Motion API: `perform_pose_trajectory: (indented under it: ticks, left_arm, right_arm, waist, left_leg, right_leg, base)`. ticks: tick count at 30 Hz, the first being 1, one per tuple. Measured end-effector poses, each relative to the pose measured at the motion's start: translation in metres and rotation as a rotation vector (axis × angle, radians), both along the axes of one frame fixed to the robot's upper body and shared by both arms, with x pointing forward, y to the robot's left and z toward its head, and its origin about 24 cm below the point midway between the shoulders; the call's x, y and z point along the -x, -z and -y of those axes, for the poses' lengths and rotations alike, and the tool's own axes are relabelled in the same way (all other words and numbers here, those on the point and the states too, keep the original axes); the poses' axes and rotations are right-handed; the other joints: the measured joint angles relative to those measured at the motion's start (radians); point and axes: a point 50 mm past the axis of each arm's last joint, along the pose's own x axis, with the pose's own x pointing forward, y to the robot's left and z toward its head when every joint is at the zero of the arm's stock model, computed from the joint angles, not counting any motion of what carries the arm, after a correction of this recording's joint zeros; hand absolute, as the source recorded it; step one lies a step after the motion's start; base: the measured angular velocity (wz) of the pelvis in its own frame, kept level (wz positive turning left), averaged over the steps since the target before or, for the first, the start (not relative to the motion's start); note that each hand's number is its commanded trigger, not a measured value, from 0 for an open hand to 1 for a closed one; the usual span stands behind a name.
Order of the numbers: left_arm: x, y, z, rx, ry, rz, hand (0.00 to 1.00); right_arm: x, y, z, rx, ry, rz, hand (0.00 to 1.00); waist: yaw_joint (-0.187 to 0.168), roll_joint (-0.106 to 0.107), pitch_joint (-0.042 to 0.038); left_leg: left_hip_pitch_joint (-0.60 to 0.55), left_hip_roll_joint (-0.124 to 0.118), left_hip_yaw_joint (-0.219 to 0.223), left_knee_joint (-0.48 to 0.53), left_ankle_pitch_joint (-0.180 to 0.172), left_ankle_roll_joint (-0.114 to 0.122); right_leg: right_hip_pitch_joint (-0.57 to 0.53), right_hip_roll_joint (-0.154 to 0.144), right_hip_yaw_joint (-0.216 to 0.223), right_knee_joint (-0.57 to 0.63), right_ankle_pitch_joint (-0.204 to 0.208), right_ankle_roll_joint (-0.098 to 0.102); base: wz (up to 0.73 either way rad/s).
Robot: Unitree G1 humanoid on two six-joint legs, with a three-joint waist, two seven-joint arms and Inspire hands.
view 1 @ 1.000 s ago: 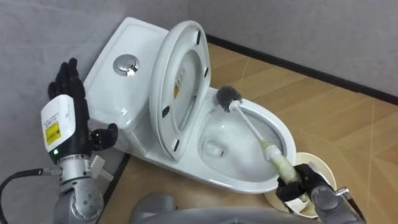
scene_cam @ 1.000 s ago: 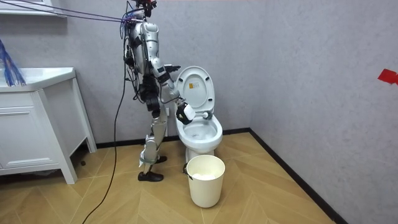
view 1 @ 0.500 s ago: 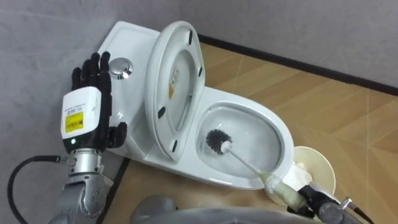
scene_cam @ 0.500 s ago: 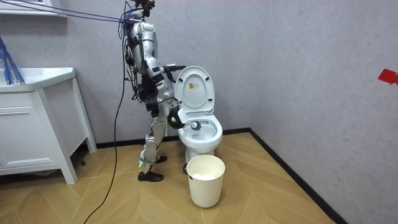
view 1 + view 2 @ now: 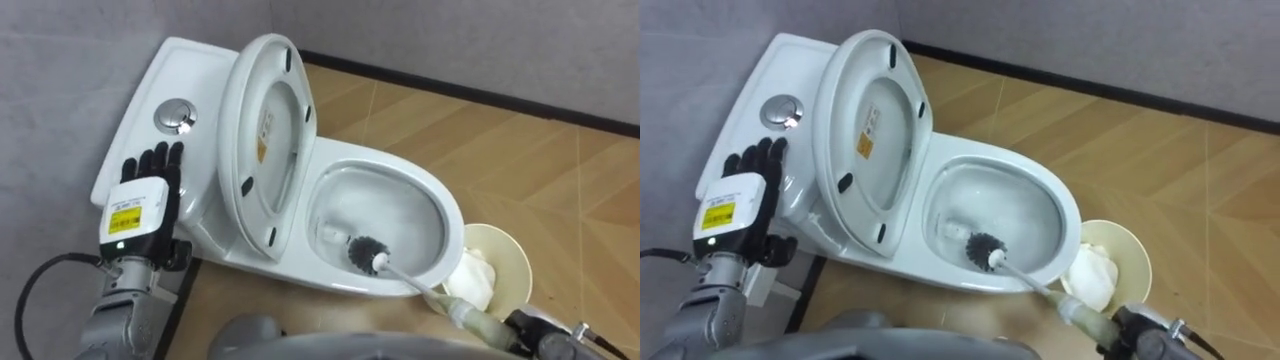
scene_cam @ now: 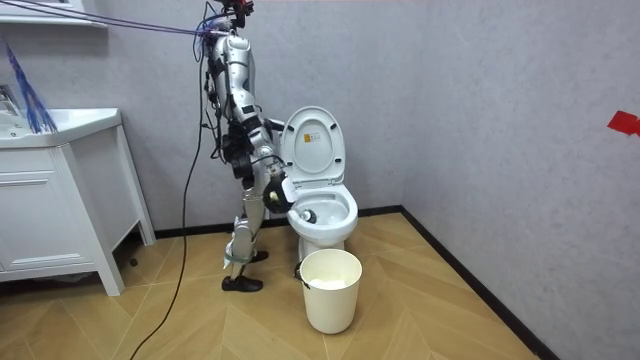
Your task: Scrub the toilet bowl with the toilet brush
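The white toilet [image 5: 452, 214] stands with its lid and seat [image 5: 256, 150] raised. A toilet brush with a dark bristle head [image 5: 368, 254] is down inside the bowl, near its front wall. Its pale handle [image 5: 462, 314] runs to the lower right. There my right hand [image 5: 1134, 335] is shut on the handle's end, largely cut off by the picture's edge. My left hand [image 5: 141, 203] is held up beside the tank, fingers straight, holding nothing. In the room view I stand at the toilet [image 6: 322, 213], on the room view's left of it, bent toward the bowl.
A cream waste bin [image 5: 507, 246] with white paper in it stands on the wood floor, close against the bowl's front. A chrome flush button [image 5: 175, 115] sits on the tank. A white cabinet [image 6: 60, 200] stands at the room view's left, and grey walls enclose the corner.
The brush head went from the bowl's back rim down into the bowl and toward its front. My left hand dropped lower beside the tank. The camera tipped a little.
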Motion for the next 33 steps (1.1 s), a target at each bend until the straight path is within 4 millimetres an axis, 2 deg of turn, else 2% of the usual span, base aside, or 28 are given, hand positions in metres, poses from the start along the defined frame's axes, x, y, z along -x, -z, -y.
perform_pose_trajectory:
  ticks: [2,4,5,6,7,8,9,10,13,16,19,20,21,24,27,31,33]
  left_arm:
    - [-0.008,-0.002,-0.001,0.004,0.017,0.01,0.0]
    - [-0.017,-0.003,-0.002,0.014,0.022,0.025,0.0]
    - [-0.024,-0.004,-0.002,0.014,0.03,0.04,0.0]
    - [-0.034,-0.007,-0.002,0.011,0.045,0.058,0.0]
    - [-0.038,-0.008,-0.002,0.008,0.052,0.063,0.0]
    - [-0.044,-0.011,-0.001,0.009,0.06,0.076,0.0]
    - [-0.049,-0.012,0.0,0.011,0.069,0.088,0.0]
    - [-0.052,-0.013,0.001,0.011,0.079,0.092,0.0]
    - [-0.075,-0.025,0.003,-0.013,0.15,0.155,0.0]
    - [-0.087,-0.036,0.006,0.002,0.189,0.209,0.0]
    - [-0.099,-0.046,0.009,0.009,0.233,0.27,0.0]
    - [-0.102,-0.05,0.01,0.01,0.244,0.3,0.0]
    - [-0.106,-0.054,0.011,0.009,0.258,0.327,0.0]
    - [-0.115,-0.062,0.017,0.013,0.289,0.379,0.0]
    - [-0.119,-0.067,0.017,0.011,0.287,0.42,0.0]
    - [-0.118,-0.07,0.016,0.026,0.275,0.469,0.0]
    - [-0.118,-0.074,0.015,0.018,0.287,0.496,0.0]
  right_arm:
    - [-0.007,-0.004,0.006,0.023,-0.018,0.012,1.0]
    - [-0.023,-0.011,0.013,0.064,-0.055,0.052,1.0]
    - [-0.035,-0.017,0.017,0.095,-0.076,0.091,1.0]
    - [-0.046,-0.022,0.021,0.126,-0.097,0.133,1.0]
    - [-0.052,-0.025,0.023,0.143,-0.111,0.151,1.0]
    - [-0.066,-0.032,0.025,0.183,-0.16,0.183,1.0]
    - [-0.081,-0.04,0.027,0.227,-0.219,0.219,1.0]
    - [-0.086,-0.043,0.028,0.245,-0.239,0.236,1.0]
    - [-0.126,-0.063,0.022,0.34,-0.415,0.329,1.0]
    - [-0.149,-0.081,0.023,0.412,-0.523,0.402,1.0]
    - [-0.175,-0.106,0.023,0.499,-0.638,0.501,1.0]
    - [-0.184,-0.114,0.019,0.523,-0.67,0.551,1.0]
    - [-0.191,-0.12,0.016,0.544,-0.694,0.592,1.0]
    - [-0.197,-0.127,0.016,0.614,-0.761,0.616,1.0]
    - [-0.198,-0.131,0.021,0.655,-0.774,0.618,1.0]
    - [-0.203,-0.139,0.021,0.706,-0.824,0.62,1.0]
    - [-0.212,-0.149,0.02,0.753,-0.855,0.641,1.0]
  waist:
    - [0.006,0.007,0.0038]
    - [0.014,0.015,0.0039]
    - [0.021,0.026,0.0039]
    - [0.027,0.035,0.012]
    - [0.03,0.039,0.0146]
    - [0.036,0.042,0.0144]
    - [0.044,0.048,0.0176]
    - [0.048,0.049,0.0171]
    - [0.07,0.042,0.0217]
    - [0.098,0.042,0.0235]
    - [0.123,0.037,0.0352]
    - [0.136,0.033,0.0431]
    - [0.141,0.032,0.0469]
    - [0.169,0.033,0.0492]
    - [0.196,0.032,0.0498]
    - [0.2,0.032,0.0495]
    - [0.206,0.032,0.0496]
  left_leg:
    - [-0.026,0.0,-0.003,0.021,0.0,0.0]
    - [-0.062,0.003,-0.003,0.039,0.0,0.001]
    - [-0.089,0.006,-0.004,0.048,0.002,0.004]
    - [-0.115,0.01,-0.005,0.066,0.002,0.004]
    - [-0.127,0.013,-0.005,0.074,0.003,0.005]
    - [-0.154,0.015,-0.004,0.084,0.005,0.008]
    - [-0.186,0.015,-0.006,0.095,0.006,0.01]
    - [-0.201,0.014,-0.008,0.101,0.007,0.011]
    - [-0.287,0.013,-0.018,0.124,0.029,0.015]
    - [-0.351,0.014,-0.016,0.159,0.03,0.018]
    - [-0.423,0.009,-0.017,0.201,0.03,0.023]
    - [-0.446,0.006,-0.019,0.214,0.03,0.024]
    - [-0.471,0.003,-0.028,0.227,0.03,0.024]
    - [-0.525,-0.002,-0.048,0.249,0.03,0.025]
    - [-0.58,-0.002,-0.05,0.264,0.031,0.027]
    - [-0.634,-0.007,-0.048,0.279,0.033,0.03]
    - [-0.664,-0.007,-0.048,0.292,0.033,0.031]
  right_leg:
    - [-0.017,0.002,-0.002,0.011,0.0,-0.001]
    - [-0.058,-0.001,-0.004,0.04,0.001,-0.003]
    - [-0.084,-0.002,-0.006,0.062,0.001,-0.005]
    - [-0.107,-0.002,-0.011,0.077,0.002,-0.007]
    - [-0.118,-0.002,-0.014,0.083,0.003,-0.009]
    - [-0.15,-0.006,-0.017,0.103,0.002,-0.014]
    - [-0.181,-0.013,-0.031,0.121,0.0,-0.019]
    - [-0.196,-0.018,-0.04,0.131,-0.003,-0.022]
    - [-0.293,-0.037,-0.043,0.189,-0.012,-0.028]
    - [-0.36,-0.05,-0.046,0.24,-0.018,-0.036]
    - [-0.434,-0.074,-0.055,0.309,-0.038,-0.041]
    - [-0.459,-0.08,-0.058,0.329,-0.044,-0.044]
    - [-0.478,-0.085,-0.065,0.343,-0.049,-0.045]
    - [-0.521,-0.089,-0.082,0.36,-0.053,-0.046]
    - [-0.574,-0.092,-0.082,0.375,-0.053,-0.046]
    - [-0.627,-0.104,-0.086,0.399,-0.055,-0.048]
    - [-0.657,-0.106,-0.086,0.411,-0.057,-0.049]
  base:
    - [0.06]
    - [-0.03]
    - [0.0]
    - [0.0]
    - [0.0]
    - [-0.07]
    - [-0.07]
    - [0.05]
    - [0.1]
    - [0.02]
    - [0.1]
    - [0.11]
    - [0.15]
    - [0.16]
    - [0.02]
    - [0.0]
    - [0.0]
